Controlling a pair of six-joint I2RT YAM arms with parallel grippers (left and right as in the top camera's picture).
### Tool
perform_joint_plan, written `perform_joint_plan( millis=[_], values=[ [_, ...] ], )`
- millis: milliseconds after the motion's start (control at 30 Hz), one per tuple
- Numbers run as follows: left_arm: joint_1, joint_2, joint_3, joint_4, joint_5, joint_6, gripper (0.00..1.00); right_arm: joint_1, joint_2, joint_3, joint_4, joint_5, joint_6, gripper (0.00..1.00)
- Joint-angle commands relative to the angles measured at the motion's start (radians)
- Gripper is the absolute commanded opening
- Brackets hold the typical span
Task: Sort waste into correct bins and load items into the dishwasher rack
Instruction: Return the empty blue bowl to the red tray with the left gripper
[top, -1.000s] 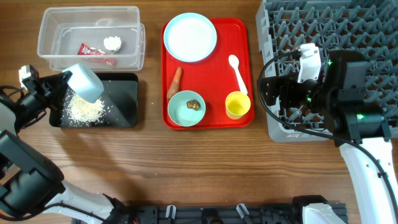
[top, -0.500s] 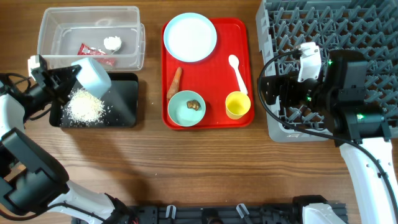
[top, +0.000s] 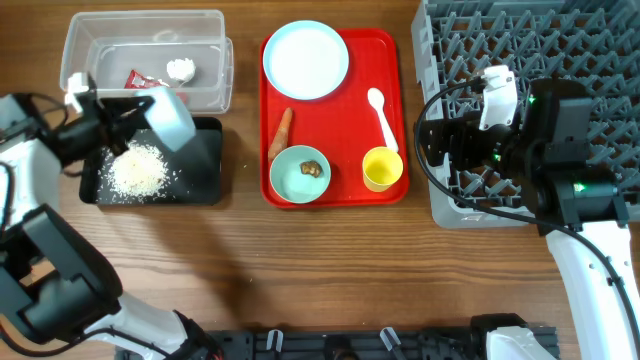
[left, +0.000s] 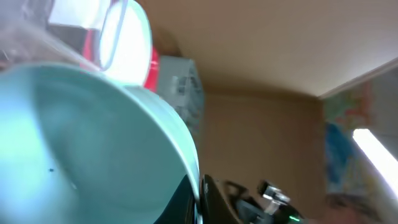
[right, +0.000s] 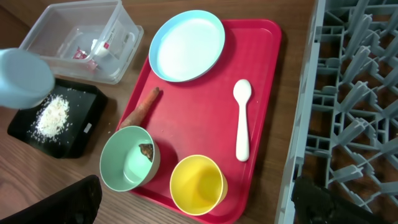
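We see the inside of the pale blue cup (left: 74, 143) filling the left and lower left of the frame, very close and out of focus, its rim sweeping from the upper left down to the bottom centre. Above that rim, the pale blue plate (left: 127, 40) shows as a tilted oval on the red tray (left: 152, 67), with a corner of the grey rack (left: 185, 87) just beyond it. In the upper left corner a blurred wall of the clear tub (left: 28, 28) cuts across. A tan wall (left: 267, 56) spans the upper right. At the bottom centre a dark arm (left: 261, 196) carries a small green light, and a bright strip (left: 373, 149) glows at the right edge.
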Motion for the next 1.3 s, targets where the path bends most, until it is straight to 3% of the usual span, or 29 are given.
perform_joint_plan(
  millis=[0,267,533,700,800,1100,1267],
  values=[
    [-0.139,-0.099,0.003,0.123,-0.209,-0.166,0.04,0.006,0.005,0.027,0.004,0.009,0.010,1.00],
    [-0.485,-0.164,0.003,0.467,-0.494,-0.166,0.04,0.006,0.005,0.027,0.004,0.009,0.010,1.00],
    [-0.940,-0.127,0.003,0.505,-1.126,0.144,0.04,0.006,0.005,0.027,-0.027,0.010,0.009,1.00],
    [-1.141,-0.054,0.003,0.504,-1.395,0.341,0.04,0.006,0.005,0.027,-0.034,0.010,0.007,1.00],
    [-1.170,-0.008,0.003,0.502,-1.444,0.349,0.04,0.006,0.005,0.027,-0.034,0.010,0.007,1.00],
    [-1.183,0.121,0.003,0.524,-1.318,0.557,0.04,0.006,0.005,0.027,-0.037,0.010,0.007,1.00],
    [-1.213,0.135,0.003,0.525,-1.320,0.607,0.04,0.006,0.005,0.027,-0.036,0.010,0.007,1.00]
  ],
)
